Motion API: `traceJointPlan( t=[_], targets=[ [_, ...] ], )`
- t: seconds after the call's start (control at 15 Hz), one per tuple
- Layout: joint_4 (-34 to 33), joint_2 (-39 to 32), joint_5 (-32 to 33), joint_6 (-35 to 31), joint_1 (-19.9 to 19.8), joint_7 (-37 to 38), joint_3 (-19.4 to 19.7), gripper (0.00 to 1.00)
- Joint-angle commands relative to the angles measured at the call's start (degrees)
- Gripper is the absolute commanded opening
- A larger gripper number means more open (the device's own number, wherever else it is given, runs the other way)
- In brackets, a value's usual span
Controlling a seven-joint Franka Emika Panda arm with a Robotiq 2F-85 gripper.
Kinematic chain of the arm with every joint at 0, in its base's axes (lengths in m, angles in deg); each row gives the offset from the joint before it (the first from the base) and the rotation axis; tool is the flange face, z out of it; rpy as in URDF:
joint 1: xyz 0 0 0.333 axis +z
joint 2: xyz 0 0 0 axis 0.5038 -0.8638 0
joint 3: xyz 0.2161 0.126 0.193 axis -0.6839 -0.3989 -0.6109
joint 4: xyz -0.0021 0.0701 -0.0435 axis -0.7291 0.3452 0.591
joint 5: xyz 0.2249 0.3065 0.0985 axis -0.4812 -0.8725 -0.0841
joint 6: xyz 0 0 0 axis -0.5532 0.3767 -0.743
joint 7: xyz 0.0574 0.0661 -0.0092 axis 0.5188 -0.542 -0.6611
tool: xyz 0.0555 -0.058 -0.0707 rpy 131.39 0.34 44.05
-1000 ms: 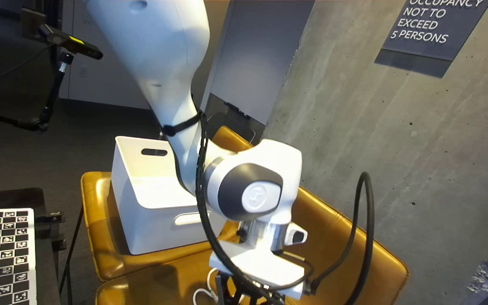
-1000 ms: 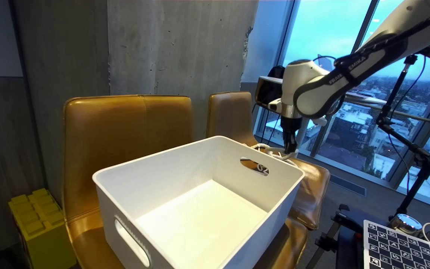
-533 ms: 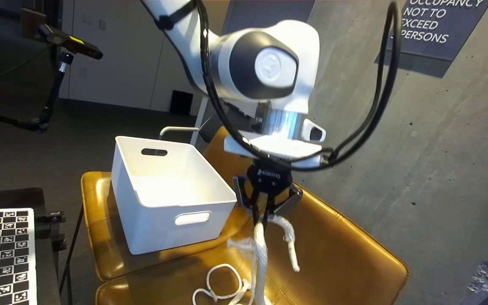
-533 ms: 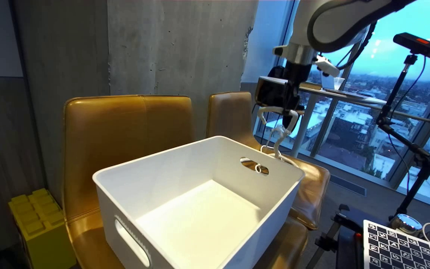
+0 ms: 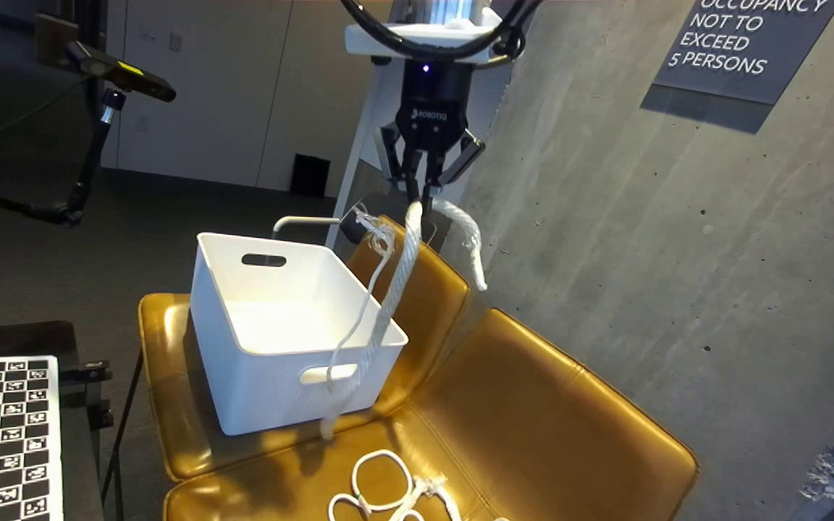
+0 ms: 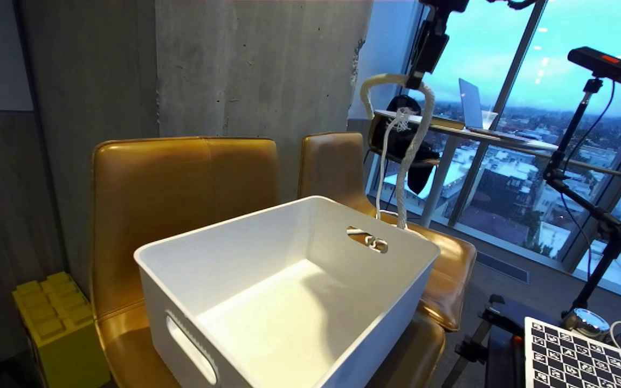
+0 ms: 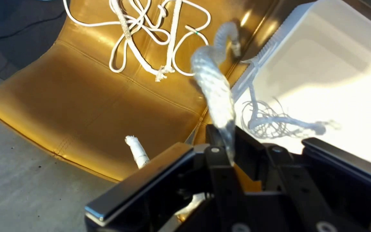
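Apparently past picking up and short of putting down. Holding a thick white rope (image 5: 397, 289) aloft in the gripper (image 5: 419, 199), narrowed around one stretch of it; count grasping and lifting as done. Close by, see a frayed string (image 6: 402, 118) hanging; cannot tell how fastened. Lower down, find the rope's long end dangling in front of the white box (image 5: 272, 391) in an exterior view; cannot tell whether touching. Seemingly left: lowering and releasing. Beyond, note more white cords (image 7: 139, 55), loose on a tan chair (image 5: 562, 420), ungathered.
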Motion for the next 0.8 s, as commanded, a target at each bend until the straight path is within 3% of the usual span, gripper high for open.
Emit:
traceJointPlan(
  t=[0.0,0.73],
  targets=[
    [-1.9,-0.16,-0.89,2.69,0.29,1.41,0.39,0.03],
    [-3.53,-6.11,-2.6,3.57,-6.55,-1.73,5.81,0.03]
  ],
)
